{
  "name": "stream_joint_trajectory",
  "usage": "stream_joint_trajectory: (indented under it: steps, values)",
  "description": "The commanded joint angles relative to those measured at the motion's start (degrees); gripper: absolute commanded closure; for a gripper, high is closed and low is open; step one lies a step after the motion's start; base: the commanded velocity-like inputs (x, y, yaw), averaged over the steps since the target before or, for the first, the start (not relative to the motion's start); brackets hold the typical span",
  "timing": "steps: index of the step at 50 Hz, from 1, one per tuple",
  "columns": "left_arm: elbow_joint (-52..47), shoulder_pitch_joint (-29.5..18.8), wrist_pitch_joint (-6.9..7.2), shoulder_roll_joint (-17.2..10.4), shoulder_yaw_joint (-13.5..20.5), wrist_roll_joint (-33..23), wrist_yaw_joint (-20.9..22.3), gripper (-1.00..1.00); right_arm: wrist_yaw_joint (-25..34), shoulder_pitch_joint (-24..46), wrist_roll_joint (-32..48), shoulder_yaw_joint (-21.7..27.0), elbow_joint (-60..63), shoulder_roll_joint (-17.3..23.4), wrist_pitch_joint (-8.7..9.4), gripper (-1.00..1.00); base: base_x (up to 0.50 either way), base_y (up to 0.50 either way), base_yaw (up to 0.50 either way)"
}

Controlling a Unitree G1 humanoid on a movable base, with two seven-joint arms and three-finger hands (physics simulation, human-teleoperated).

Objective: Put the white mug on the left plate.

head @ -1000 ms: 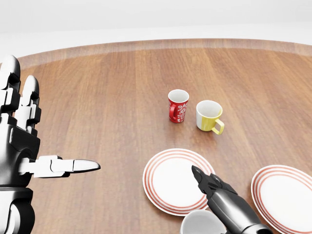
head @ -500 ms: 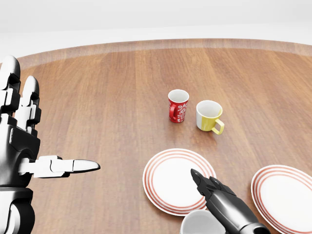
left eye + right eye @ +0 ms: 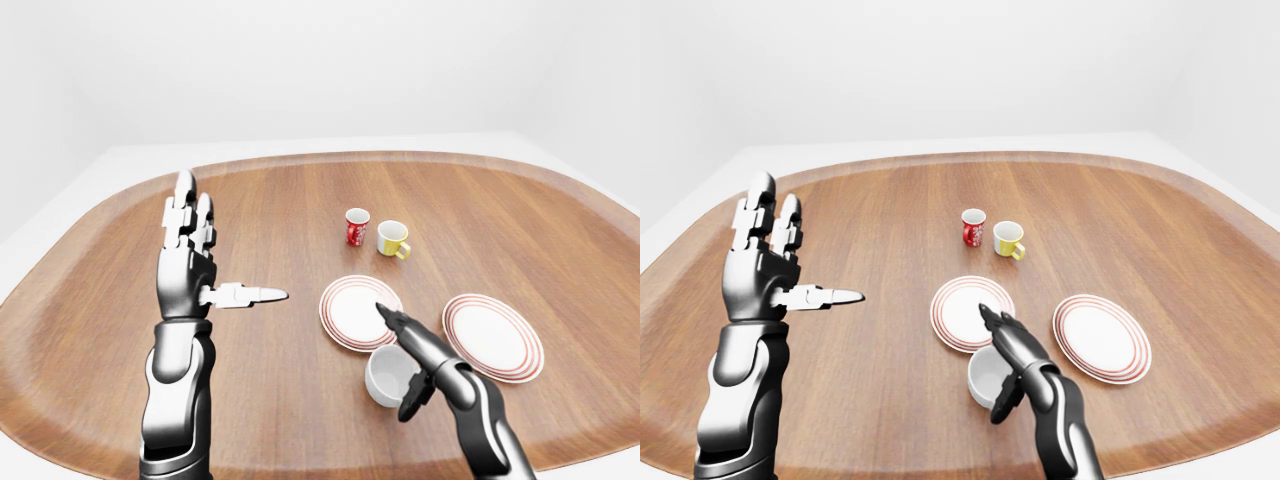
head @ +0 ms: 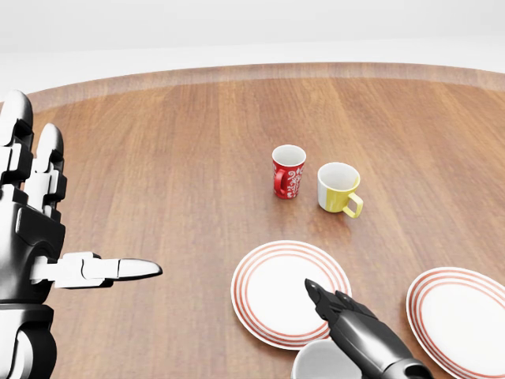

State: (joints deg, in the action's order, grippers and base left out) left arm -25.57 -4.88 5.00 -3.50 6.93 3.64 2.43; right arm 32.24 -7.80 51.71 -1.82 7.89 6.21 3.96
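White mug (image 3: pixel 391 375) sits upright on wooden table (image 3: pixel 270 215), just below left plate (image 3: pixel 352 309) in left-eye view, not on it. Right hand (image 3: pixel 418 360) is spread around mug's right side, one finger reaching over the rim toward the plate, thumb down by mug wall; fingers not closed, contact unclear. Left hand (image 3: pixel 192 268) is raised, open, holding nothing, thumb sticking out sideways. Right plate (image 3: pixel 494 336) lies well right. Red mug (image 4: pixel 288 171) and yellow mug (image 4: pixel 339 189) stand side by side above the plates
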Motion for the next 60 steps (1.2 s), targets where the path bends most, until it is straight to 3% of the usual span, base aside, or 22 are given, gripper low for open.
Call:
stream_joint_trajectory:
  steps: [1, 60]
  values:
    - [0.0, -0.1, 0.00, 0.0, 0.1, 0.0, 0.0, -1.00, 0.1, 1.2, -0.1, 0.1, -2.1, 0.3, -0.38, -1.00, 0.00, 0.00, 0.00]
    - [-0.3, -0.1, 0.00, 0.0, 0.0, 0.2, -0.1, -0.99, 0.6, 6.4, 1.2, -0.4, -10.6, 1.2, -2.61, -1.00, 0.00, 0.00, 0.00]
